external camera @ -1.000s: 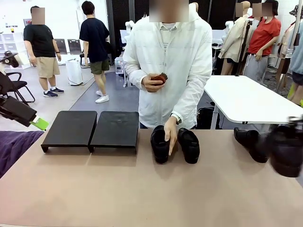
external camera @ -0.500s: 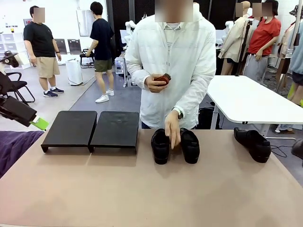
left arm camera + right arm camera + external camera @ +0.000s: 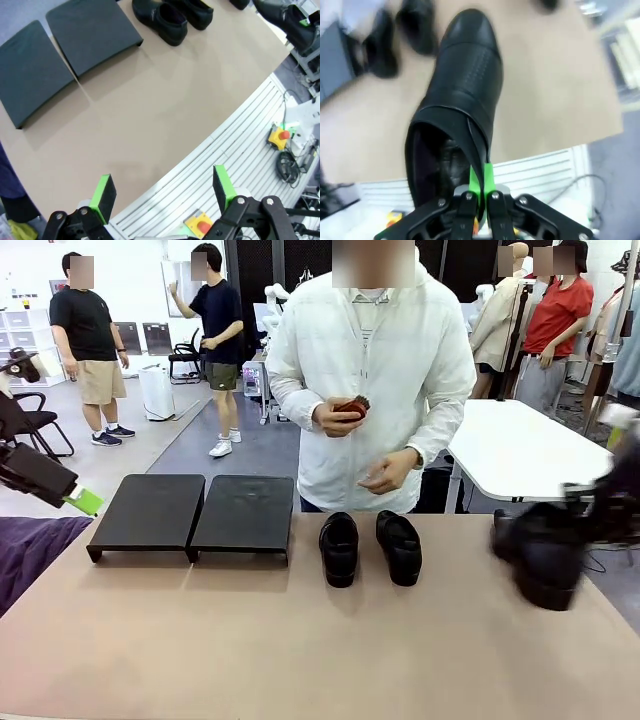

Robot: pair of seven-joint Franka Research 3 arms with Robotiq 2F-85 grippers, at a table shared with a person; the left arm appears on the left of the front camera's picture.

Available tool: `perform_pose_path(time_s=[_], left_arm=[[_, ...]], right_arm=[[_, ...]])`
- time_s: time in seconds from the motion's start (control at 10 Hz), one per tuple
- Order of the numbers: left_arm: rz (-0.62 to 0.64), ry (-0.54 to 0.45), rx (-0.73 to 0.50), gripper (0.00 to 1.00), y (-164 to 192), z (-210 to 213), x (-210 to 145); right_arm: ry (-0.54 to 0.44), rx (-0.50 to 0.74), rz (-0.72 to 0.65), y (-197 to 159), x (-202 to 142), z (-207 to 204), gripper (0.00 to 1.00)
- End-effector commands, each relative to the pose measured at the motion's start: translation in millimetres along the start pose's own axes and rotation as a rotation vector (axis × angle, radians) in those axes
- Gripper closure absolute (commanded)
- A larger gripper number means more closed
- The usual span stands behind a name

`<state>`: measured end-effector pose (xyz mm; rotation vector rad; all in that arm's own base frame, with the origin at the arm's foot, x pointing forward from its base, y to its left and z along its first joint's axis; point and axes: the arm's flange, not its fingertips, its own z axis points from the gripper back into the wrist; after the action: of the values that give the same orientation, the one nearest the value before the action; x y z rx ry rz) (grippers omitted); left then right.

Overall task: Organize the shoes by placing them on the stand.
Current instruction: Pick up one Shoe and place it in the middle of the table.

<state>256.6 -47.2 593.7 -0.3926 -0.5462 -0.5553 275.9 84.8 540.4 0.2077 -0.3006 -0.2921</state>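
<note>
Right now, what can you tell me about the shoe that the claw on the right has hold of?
The shoe is a glossy black leather-look loafer with a rounded toe, a perforated band across the top and a dark lining. The right claw is shut on the rim of its opening, its green pads pinching the edge. The toe points away from the claw, over the right end of the tan table.

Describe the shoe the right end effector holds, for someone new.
Start at the tan table and go to its right end, away from the black stand. The loafer there hangs above the tabletop, its rim pinched in the shut right end effector; the middle pair lies flat on the table.
</note>
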Motion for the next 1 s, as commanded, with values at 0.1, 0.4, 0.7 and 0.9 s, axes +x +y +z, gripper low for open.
perform_pose_path(time_s=[0.1, 0.4, 0.7, 0.9], left_arm=[[-0.011, -0.011, -0.01, 0.0, 1.7, -1.5, -1.0], [-0.011, -0.011, -0.01, 0.0, 1.7, -1.5, -1.0], [-0.011, -0.011, -0.01, 0.0, 1.7, -1.5, -1.0], [-0.011, -0.011, -0.01, 0.0, 1.7, -1.5, -1.0]], right_arm=[[0.033, 0.078, 0.146, 140.3, -43.3, -35.9, 1.0], [0.165, 0.114, 0.258, 228.4, -95.5, -112.6, 1.0], [0.128, 0.095, 0.261, 268.7, -122.1, -168.7, 1.0], [0.082, 0.088, 0.252, 277.9, -112.5, -206.8, 1.0]])
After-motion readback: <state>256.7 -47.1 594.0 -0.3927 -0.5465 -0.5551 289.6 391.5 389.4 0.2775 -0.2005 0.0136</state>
